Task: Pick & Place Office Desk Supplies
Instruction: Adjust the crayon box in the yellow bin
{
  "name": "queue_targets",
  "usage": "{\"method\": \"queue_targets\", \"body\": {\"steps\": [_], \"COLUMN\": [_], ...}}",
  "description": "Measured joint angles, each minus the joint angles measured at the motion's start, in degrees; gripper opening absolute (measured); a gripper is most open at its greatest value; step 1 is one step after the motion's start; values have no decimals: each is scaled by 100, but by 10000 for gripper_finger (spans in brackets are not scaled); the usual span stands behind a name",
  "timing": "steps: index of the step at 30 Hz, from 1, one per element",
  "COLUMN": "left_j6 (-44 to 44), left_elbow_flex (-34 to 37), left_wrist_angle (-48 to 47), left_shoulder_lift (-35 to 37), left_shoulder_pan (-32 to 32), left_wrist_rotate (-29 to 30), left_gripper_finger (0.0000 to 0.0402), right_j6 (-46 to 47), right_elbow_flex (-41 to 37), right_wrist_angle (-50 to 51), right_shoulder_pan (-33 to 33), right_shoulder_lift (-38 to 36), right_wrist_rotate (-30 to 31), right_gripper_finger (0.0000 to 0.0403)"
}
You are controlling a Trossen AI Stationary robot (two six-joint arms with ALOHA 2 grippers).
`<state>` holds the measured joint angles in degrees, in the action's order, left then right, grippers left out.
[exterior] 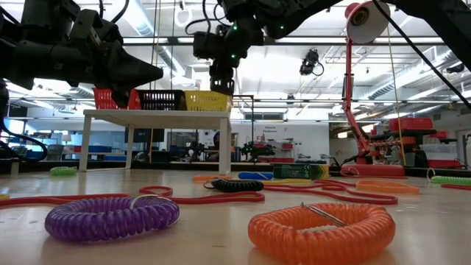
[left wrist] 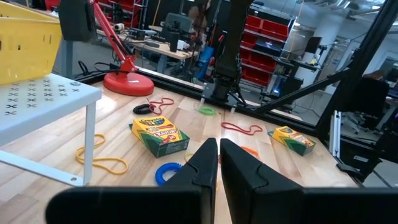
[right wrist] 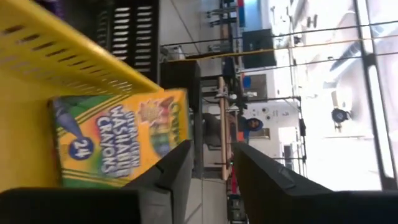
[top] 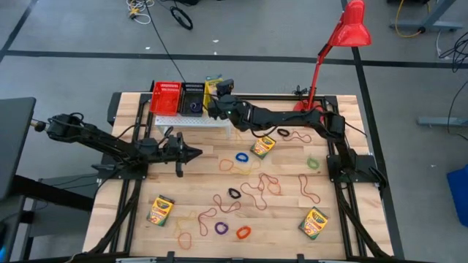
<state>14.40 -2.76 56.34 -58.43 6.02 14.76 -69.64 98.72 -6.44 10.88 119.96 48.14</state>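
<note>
My right gripper (top: 216, 104) (right wrist: 211, 163) hovers open over the yellow basket (top: 212, 88) on the white stand (top: 191, 121). A yellow-and-green crayon box (right wrist: 118, 142) lies inside that basket, just beyond the fingers and apart from them. My left gripper (top: 193, 153) (left wrist: 218, 155) is shut and hangs above the table near the stand's front, touching nothing. Three more crayon boxes (top: 262, 146) (top: 160, 210) (top: 314, 223) lie flat on the table among reddish-orange rubber bands (top: 263, 186) and coloured loops (top: 242, 157). The low view shows a purple loop (exterior: 110, 217) and an orange loop (exterior: 320, 232) close up.
The stand also carries a red basket (top: 166, 96) and a black basket (top: 193, 96). A tall red desk lamp (top: 344, 36) stands at the far right corner, with its base (left wrist: 127, 81) in the left wrist view. Bare wood lies along the table's left side (top: 124, 183).
</note>
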Motion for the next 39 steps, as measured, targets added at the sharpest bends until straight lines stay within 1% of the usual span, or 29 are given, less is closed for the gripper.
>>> {"method": "queue_targets", "body": {"steps": [4, 7, 10, 12, 13, 15, 16, 17, 19, 22, 25, 28, 30, 32, 33, 35, 39], "left_j6": [50, 91, 228, 256, 247, 140, 32, -85, -311, -639, -1067, -1559, -1847, -2140, -2266, -2499, -2983], "left_elbow_flex": [0, 0, 0, -19, -44, -139, -220, -317, -606, -1307, -2293, -3449, -4164, -4897, -5235, -5926, -7096], "left_wrist_angle": [1, 2, 2, -6, -7, -32, -83, -178, -555, -1698, -3507, -5212, -6234, -7127, -7541, -8342, -9413], "left_shoulder_lift": [0, 0, 0, 0, 0, 0, 0, 0, 7, 162, 361, 412, 337, 84, -67, -461, -1421], "left_shoulder_pan": [0, 1, 0, 2, 0, -21, -48, -97, -222, -554, -908, -1277, -1573, -1926, -2116, -2550, -3310], "left_wrist_rotate": [-123, -172, -174, -176, -176, -184, -223, -291, -476, -839, -1095, -1087, -837, -580, -549, -637, -981], "left_gripper_finger": [24, 24, 24, 24, 24, 24, 23, 22, 17, 8, 6, 10, 17, 26, 31, 41, 68], "right_j6": [-14, 72, 482, 1194, 1687, 2816, 3358, 3841, 4396, 4698, 5199, 5760, 6171, 6566, 6740, 6993, 7330], "right_elbow_flex": [0, 0, 0, 2, 1, 2, -2, -93, -487, -1466, -2595, -3709, -4391, -4994, -5291, -5788, -6531], "right_wrist_angle": [-23, 10, 407, 1073, 1546, 2543, 2980, 3256, 3397, 2998, 2327, 1643, 1091, 449, 186, -421, -1510], "right_shoulder_pan": [-118, -200, -293, -367, -387, -402, -403, -399, -439, -617, -869, -1126, -1316, -1511, -1608, -1770, -2048], "right_shoulder_lift": [-120, -313, -627, -928, -1113, -1497, -1680, -1862, -2245, -2845, -3497, -4030, -4319, -4514, -4583, -4607, -4614], "right_wrist_rotate": [158, 337, 491, 456, 326, -286, -671, -1030, -1372, -1429, -1477, -1477, -1479, -1508, -1524, -1522, -1491], "right_gripper_finger": [148, 143, 113, 79, 59, 20, 11, 10, 11, 4, 7, 4, 4, 5, 6, 6, 6]}}
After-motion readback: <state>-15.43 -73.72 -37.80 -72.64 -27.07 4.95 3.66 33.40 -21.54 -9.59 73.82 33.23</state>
